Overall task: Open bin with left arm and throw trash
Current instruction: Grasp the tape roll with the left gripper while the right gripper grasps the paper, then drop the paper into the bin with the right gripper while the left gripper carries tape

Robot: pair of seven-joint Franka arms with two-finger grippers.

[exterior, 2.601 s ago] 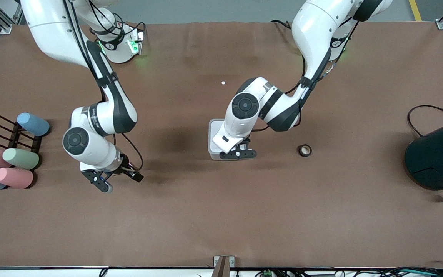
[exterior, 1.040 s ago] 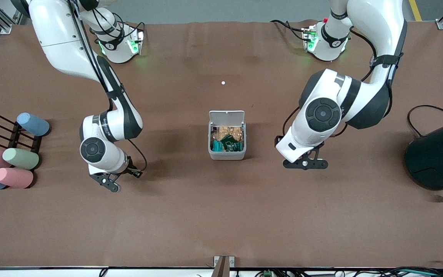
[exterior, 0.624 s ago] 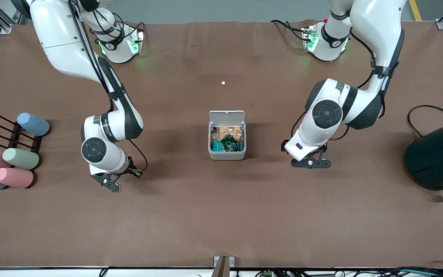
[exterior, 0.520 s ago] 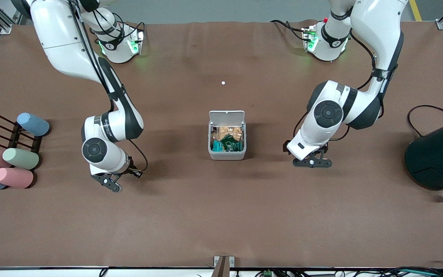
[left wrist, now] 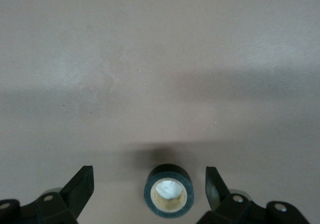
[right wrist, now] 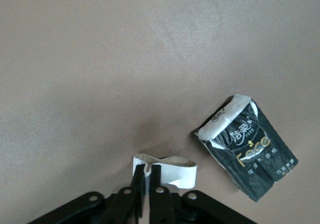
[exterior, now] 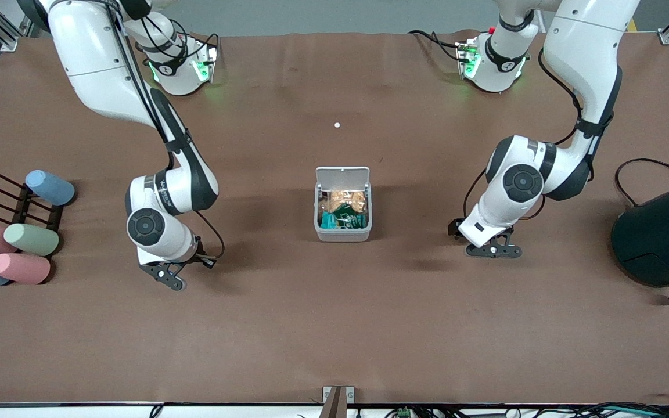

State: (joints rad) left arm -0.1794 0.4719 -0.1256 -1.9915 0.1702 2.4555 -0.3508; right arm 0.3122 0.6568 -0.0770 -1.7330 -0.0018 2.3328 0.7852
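One tape roll [left wrist: 169,193] shows only wrist-side.

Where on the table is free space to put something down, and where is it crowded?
Bare brown tabletop lies nearer the camera than the small white-grey plastic bin, and between the bin and the arm bases. Crowded: the pastel cylinders by the dark rack, and the dark teal drum.
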